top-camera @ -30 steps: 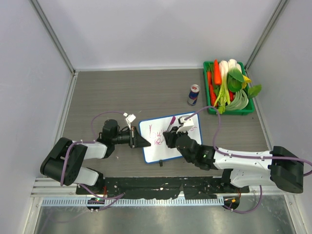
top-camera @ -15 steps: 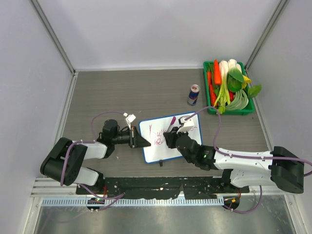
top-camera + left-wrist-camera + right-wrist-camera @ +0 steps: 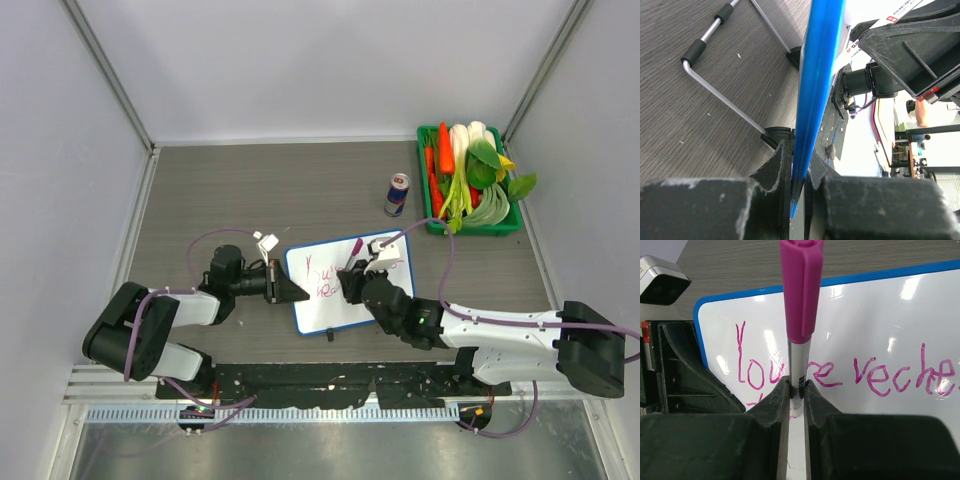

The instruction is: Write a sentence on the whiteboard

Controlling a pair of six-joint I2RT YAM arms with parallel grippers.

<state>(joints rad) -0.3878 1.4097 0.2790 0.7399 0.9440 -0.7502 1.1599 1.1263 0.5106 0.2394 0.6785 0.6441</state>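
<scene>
The whiteboard (image 3: 345, 300), white with a blue rim, is raised above the table between the arms. My left gripper (image 3: 285, 289) is shut on its left edge; the left wrist view shows the blue rim (image 3: 817, 75) pinched between the jaws. My right gripper (image 3: 350, 285) is shut on a marker (image 3: 799, 340) with a silver barrel and a magenta cap on its back end, and the marker's lower end meets the board. The sentence (image 3: 840, 372), in pink letters, starts with "You're"; a second line starts below it by the marker. It also shows in the top view (image 3: 325, 272).
A Red Bull can (image 3: 397, 194) stands beyond the board. A green tray (image 3: 432, 215) of vegetables sits at the back right. Grey walls enclose the table. A bent metal rod (image 3: 720, 90) shows beside the board in the left wrist view.
My right gripper with the marker has shifted slightly along the board. The left gripper and the board have not moved.
</scene>
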